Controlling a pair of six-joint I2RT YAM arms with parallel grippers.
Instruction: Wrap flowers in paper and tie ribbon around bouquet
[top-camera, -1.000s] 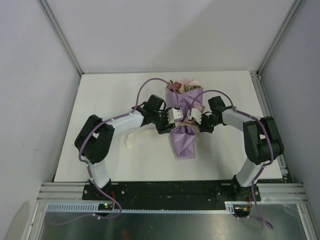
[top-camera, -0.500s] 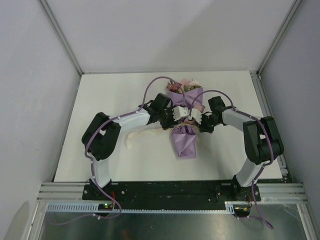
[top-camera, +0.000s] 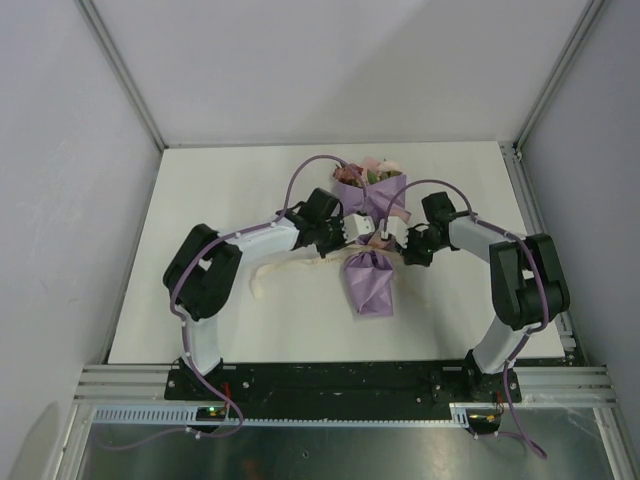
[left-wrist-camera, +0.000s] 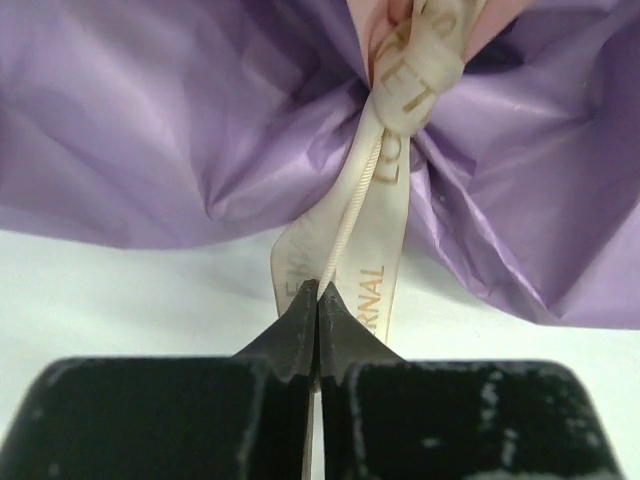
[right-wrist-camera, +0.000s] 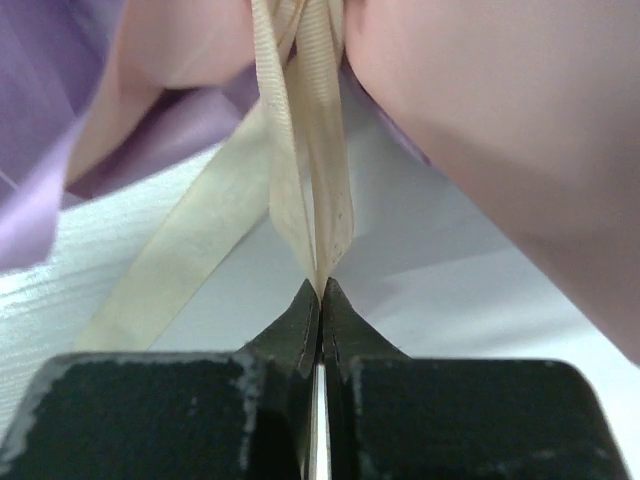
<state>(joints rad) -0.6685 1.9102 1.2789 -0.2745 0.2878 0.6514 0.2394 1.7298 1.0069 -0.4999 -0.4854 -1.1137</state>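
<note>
- Fingers (left-wrist-camera: 285, 340) of the left gripper (left-wrist-camera: 318, 295): clenched tip to tip on one strand of the ribbon (left-wrist-camera: 392, 190), which is caught edge-on between them; no gap shows between the tips.
- Fingers (right-wrist-camera: 350, 340) of the right gripper (right-wrist-camera: 320, 290): likewise clenched, nipping a folded strand of the ribbon at the very tips.
- Position of the grippers: the overhead view places them one on each side of the bouquet (top-camera: 368, 285), level with its pinched waist, left gripper on the left, right gripper on the right, close to each other.
- Bouquet: lies flat on the white table (top-camera: 220, 200), about mid-width, pointed end toward the near edge, open end toward the far edge.
- Flowers (top-camera: 372, 170): pink and dark heads with some green show at the far, open end of the wrap.
- Paper (left-wrist-camera: 150, 120): lilac face outward, gathered into creases at the waist; a pink face shows in the right wrist view.
- Ribbon at the waist: looped round the gathered paper; gold lettering shows on it. Whether the knot is drawn tight cannot be told.
- Ribbon tail: a loose cream length runs left from the waist across the table, passing under the left arm.
</note>
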